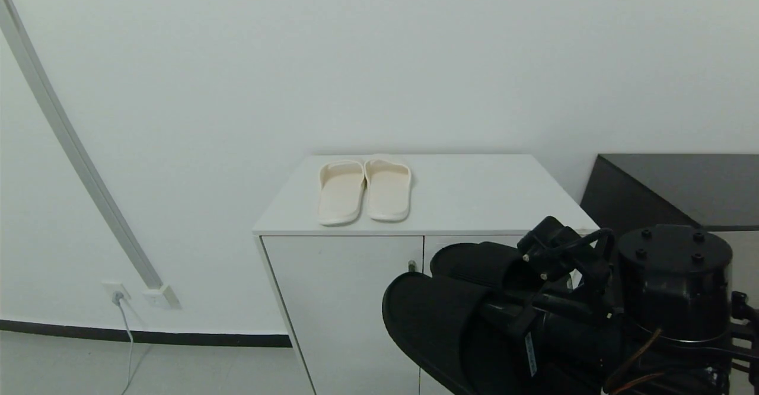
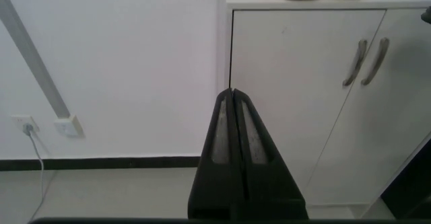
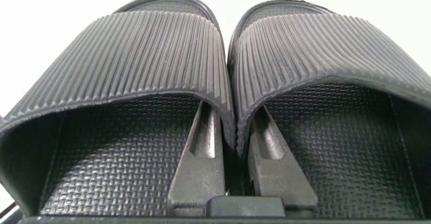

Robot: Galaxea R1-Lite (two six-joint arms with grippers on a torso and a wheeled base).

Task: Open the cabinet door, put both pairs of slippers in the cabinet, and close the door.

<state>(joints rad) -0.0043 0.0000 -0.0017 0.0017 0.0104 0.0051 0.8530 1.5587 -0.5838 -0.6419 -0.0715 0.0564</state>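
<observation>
Two doors front the white cabinet [image 1: 344, 300], both shut, standing against a pale wall. Dark counter [image 1: 682, 187] just beside it on the robot's right. Grey cable duct [image 1: 71, 140] slants down the wall to the left.

Black slippers [image 1: 468, 300] are held off the floor as a pair in front of the cabinet's right door, straps side by side. Right gripper [image 3: 234, 136] has one finger under each strap, jaws pinching the two adjoining inner walls together.

Cream slippers [image 1: 367, 190] lie side by side, touching, on the cabinet top toward its left half.

Left gripper [image 2: 232, 93] is low, near the cabinet's left corner, jaws pressed together with nothing between.

Door handles [image 2: 367, 61]: paired, at the doors' meeting edges. Wall socket [image 1: 117, 293] has a cable plugged in.
</observation>
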